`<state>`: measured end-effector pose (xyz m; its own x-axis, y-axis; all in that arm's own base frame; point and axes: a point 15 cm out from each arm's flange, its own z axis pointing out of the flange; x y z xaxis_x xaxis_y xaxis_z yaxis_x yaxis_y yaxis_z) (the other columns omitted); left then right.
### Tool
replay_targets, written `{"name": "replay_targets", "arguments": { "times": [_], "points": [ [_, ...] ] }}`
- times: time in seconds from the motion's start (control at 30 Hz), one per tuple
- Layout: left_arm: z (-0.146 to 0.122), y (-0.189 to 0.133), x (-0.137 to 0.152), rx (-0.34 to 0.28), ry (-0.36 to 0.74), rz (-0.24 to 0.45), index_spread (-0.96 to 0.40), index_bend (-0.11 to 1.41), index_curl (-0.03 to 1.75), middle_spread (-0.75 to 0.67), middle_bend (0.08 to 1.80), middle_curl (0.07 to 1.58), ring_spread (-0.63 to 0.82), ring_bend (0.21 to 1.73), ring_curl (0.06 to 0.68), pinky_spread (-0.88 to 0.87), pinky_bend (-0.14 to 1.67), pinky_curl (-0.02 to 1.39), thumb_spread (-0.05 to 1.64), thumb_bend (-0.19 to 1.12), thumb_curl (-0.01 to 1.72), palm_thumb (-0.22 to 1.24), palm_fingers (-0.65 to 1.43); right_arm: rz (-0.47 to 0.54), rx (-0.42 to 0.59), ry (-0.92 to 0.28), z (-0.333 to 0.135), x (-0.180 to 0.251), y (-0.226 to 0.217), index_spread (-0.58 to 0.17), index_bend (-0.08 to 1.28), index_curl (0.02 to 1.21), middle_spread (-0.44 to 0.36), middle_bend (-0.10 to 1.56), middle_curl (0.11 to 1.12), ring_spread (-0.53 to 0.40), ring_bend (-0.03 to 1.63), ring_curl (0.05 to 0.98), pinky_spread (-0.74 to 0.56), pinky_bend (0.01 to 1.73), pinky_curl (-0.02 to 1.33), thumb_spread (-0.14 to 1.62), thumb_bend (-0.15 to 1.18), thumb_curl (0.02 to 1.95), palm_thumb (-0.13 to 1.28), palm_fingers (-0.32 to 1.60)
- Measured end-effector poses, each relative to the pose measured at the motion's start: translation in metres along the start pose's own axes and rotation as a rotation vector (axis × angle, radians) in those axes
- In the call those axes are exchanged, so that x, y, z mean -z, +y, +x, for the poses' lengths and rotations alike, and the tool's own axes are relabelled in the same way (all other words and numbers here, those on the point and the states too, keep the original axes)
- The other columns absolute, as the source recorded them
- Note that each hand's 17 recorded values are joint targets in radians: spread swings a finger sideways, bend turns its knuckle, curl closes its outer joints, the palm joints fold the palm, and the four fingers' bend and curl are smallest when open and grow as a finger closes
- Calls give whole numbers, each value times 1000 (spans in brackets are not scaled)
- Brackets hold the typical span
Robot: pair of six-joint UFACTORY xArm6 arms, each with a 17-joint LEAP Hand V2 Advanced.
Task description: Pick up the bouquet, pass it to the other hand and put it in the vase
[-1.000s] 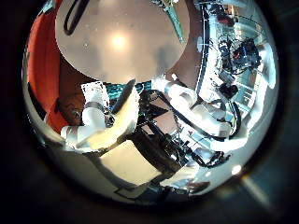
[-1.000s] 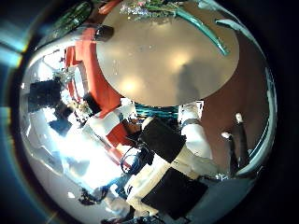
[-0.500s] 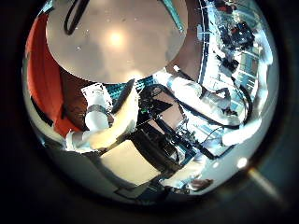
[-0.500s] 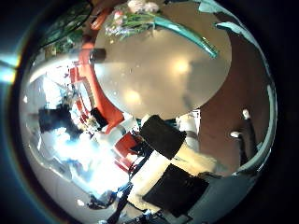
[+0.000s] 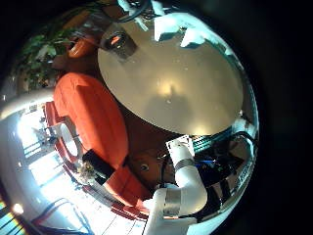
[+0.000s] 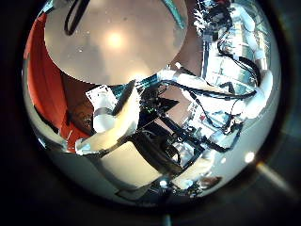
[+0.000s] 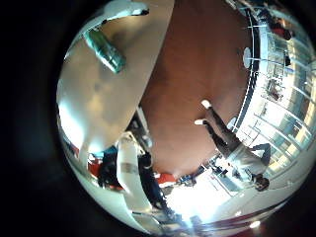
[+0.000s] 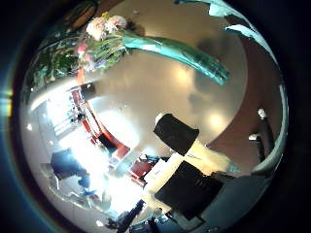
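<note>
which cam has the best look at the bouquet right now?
Right thumb side palm view: the bouquet lies full length on the table, flowers and wrapped stems visible. Right little finger side view catches only the wrap. Left palm views don't show it clearly.

bouquet [image 8: 146, 44] lying on round table [image 8: 185, 92] | vase [image 5: 117, 41] upright at table's edge

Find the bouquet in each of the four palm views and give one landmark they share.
Left little finger side: not in it.
Left thumb side: only the end of its teal wrap, at the top.
Right little finger side: only the teal wrap of the bouquet, lying on the table.
Right thumb side: whole bouquet on the table.
Shared landmark: the round table.
</note>
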<state>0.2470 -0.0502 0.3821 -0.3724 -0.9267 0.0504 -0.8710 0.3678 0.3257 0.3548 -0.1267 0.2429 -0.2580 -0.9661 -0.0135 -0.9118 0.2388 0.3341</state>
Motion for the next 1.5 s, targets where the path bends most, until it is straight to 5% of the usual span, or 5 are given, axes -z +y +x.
{"name": "replay_targets", "arguments": {
  "times": [0.3,0.83,1.1,1.23,1.5],
  "points": [
    [-1,-1,0,2,-2,-2,-93,188,421,180,187,331,329,541,145,364,217,330,1161,-19,315,340,347,-64,-10,3,-6,-55,-20,-302,233,418,-146,495,510,-215,868,319,45,618,56,1099,-23,354,449,429],
    [-3,-3,-3,4,0,-14,-93,188,420,180,187,331,329,541,144,364,213,335,1161,-19,316,340,347,-70,-32,15,-4,-76,-38,-311,238,457,-155,505,543,-228,882,344,46,604,36,1095,-18,362,468,473],
    [-4,-4,-3,8,0,-16,-93,188,420,175,187,330,329,541,144,365,211,338,1161,-19,316,340,347,-77,-14,29,-13,-79,-40,-394,259,480,-231,592,599,-291,987,378,-257,830,53,1076,-1,397,603,970],
    [-4,-2,-4,9,1,-19,-93,188,420,172,187,330,329,541,144,365,211,339,1161,-19,316,339,347,-75,-13,38,-14,-78,-41,-446,469,615,-268,721,688,-284,1074,452,-381,1036,162,1054,13,431,728,1293],
    [-4,-3,-4,9,1,-17,-93,188,420,170,187,330,329,541,143,365,209,340,1161,-19,316,339,347,121,-16,50,-12,-33,-61,-432,894,866,-272,1054,875,-264,1277,582,-278,1400,349,977,89,548,1026,1247]
  ]
}}
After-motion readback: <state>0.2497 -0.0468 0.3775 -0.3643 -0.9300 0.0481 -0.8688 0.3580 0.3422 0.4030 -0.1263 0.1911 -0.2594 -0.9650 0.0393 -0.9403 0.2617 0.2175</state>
